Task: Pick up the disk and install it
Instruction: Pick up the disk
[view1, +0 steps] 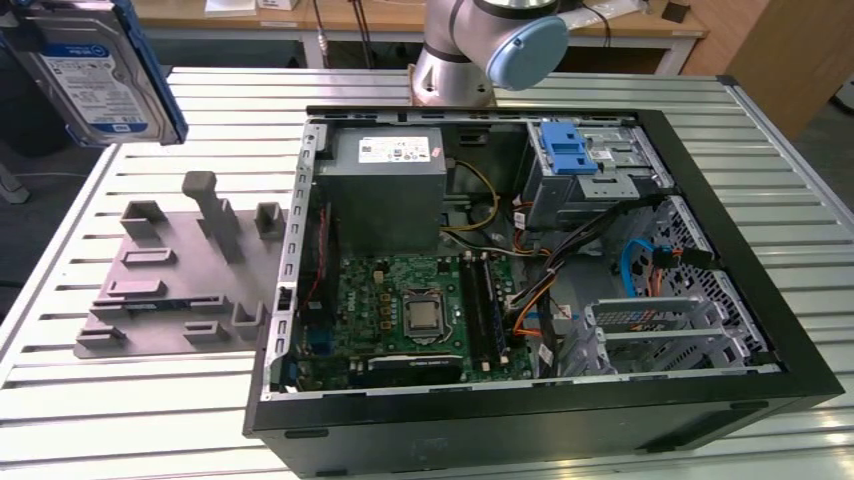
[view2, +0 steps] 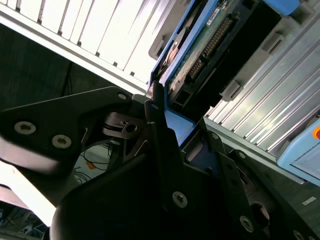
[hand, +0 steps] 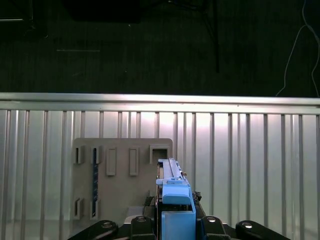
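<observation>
The disk (view1: 100, 70), silver with a white-and-blue label and blue side rails, hangs in the air at the exterior view's upper left, above the table's far corner. In the first wrist view the disk (hand: 175, 192) shows edge-on, and my gripper (hand: 175, 222) is shut on it with a black finger on each side. The second wrist view shows the disk (view2: 200, 55) close up by its connector edge, clamped in my gripper (view2: 182, 127). Straight below it lies the grey slotted tray (hand: 120, 175).
An open computer case (view1: 747, 300) lies on the slatted metal table (view1: 134, 400), with a drive cage and blue latch (view1: 581, 155) at its far right. The grey tray (view1: 187, 270) sits left of the case. The arm's base (view1: 461, 60) stands behind it.
</observation>
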